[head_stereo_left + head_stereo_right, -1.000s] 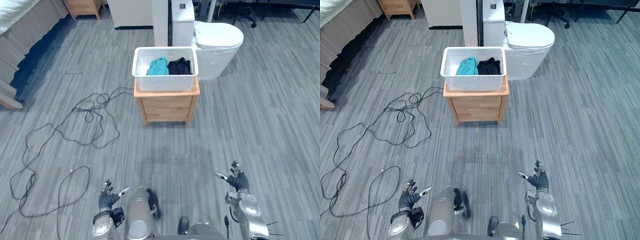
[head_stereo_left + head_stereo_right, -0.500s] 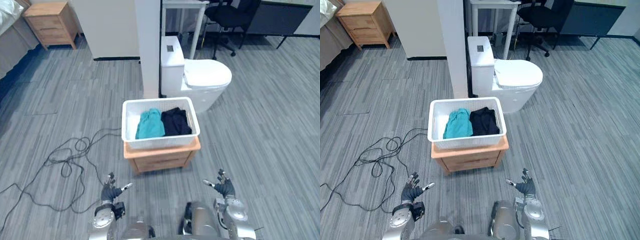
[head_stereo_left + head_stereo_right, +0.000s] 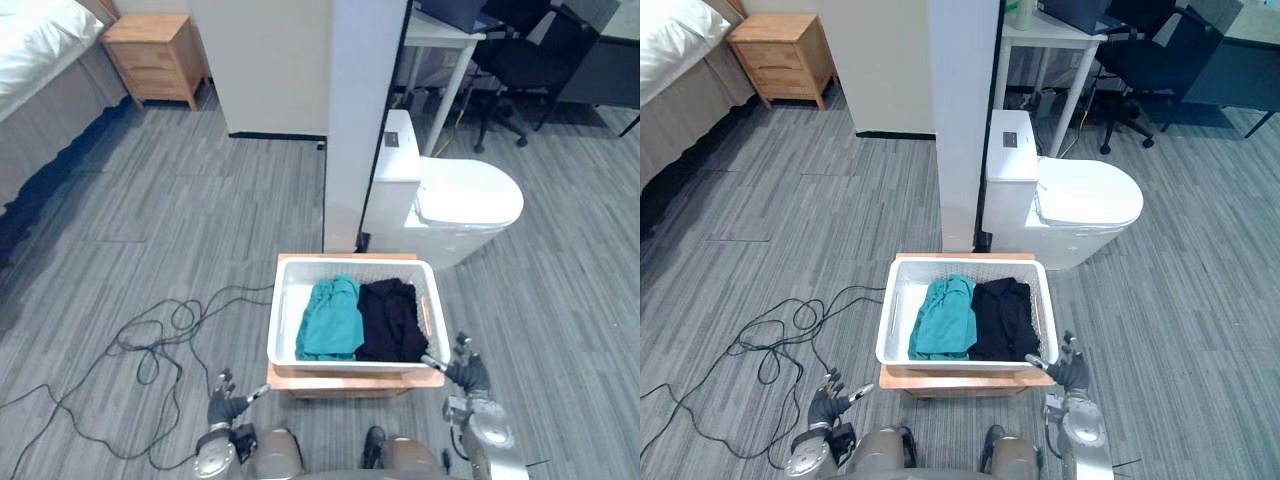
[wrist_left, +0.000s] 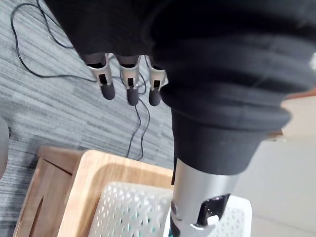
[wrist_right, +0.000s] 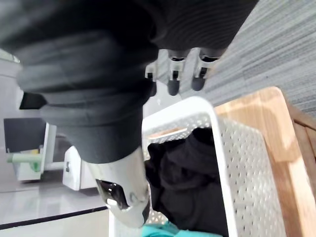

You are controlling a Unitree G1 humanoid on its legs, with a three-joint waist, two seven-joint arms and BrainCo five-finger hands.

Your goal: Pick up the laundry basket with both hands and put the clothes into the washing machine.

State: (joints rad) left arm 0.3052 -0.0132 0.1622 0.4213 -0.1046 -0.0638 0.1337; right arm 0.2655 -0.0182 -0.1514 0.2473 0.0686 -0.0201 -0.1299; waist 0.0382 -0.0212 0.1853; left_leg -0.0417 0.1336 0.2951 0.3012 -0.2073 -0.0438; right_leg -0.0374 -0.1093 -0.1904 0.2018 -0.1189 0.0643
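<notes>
Left eye view: laundry basket, white perforated plastic, on wooden surface; holds teal garment and black garment. Probably light and stiff, with a soft load. Best gripped under the rim at 3 and 9 o'clock. Right hand spread, just beside the 4 o'clock corner. Left hand spread, apart at 8 o'clock.

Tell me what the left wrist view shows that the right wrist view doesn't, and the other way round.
Left wrist view: the left robot hand, fingers straight, above grey floor. Right wrist view: the right robot hand, fingers straight, and a black garment. Both: the white laundry basket on its wooden stand.
</notes>
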